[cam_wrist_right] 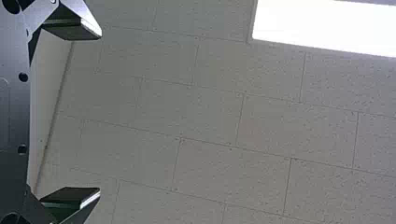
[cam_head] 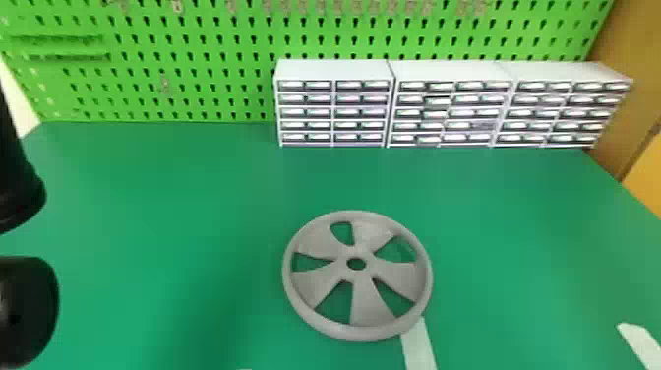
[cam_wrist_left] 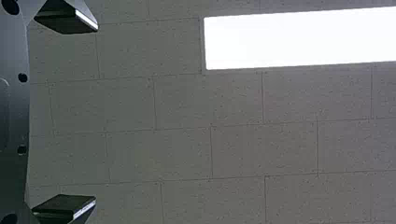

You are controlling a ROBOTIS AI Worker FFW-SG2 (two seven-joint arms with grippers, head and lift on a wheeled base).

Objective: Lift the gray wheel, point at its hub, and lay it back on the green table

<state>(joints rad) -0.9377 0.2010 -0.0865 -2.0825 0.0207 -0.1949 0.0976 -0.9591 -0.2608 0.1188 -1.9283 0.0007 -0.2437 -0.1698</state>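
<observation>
Gray ceiling panels (cam_wrist_left: 187, 102), broad and flat, appear beyond both grippers in the wrist views, with a bright rectangular light (cam_wrist_left: 299, 39) set among them. Deep green and smooth, the tabletop (cam_head: 147, 187) stretches across the head view. Behind it rises a bright green pegboard (cam_head: 172, 24) with rows of dark slots. Along the tabletop's far edge, right of center, white small-drawer cabinets (cam_head: 334, 71) stand side by side. Black, rounded parts of the left arm (cam_head: 24, 305) show at the head view's left edge, well apart from the wheel.

A round gray wheel (cam_head: 364, 295) with wide flat spokes lies flat on the tabletop, near and slightly right of center. The left gripper (cam_wrist_left: 95, 114) has its fingers spread wide, with nothing between them; the right gripper's (cam_wrist_right: 100, 113) fingers are likewise spread and empty. A white strip (cam_head: 418, 344) meets the wheel's near rim. Smallest is the wheel's round hub (cam_head: 356, 276), open at its middle.
</observation>
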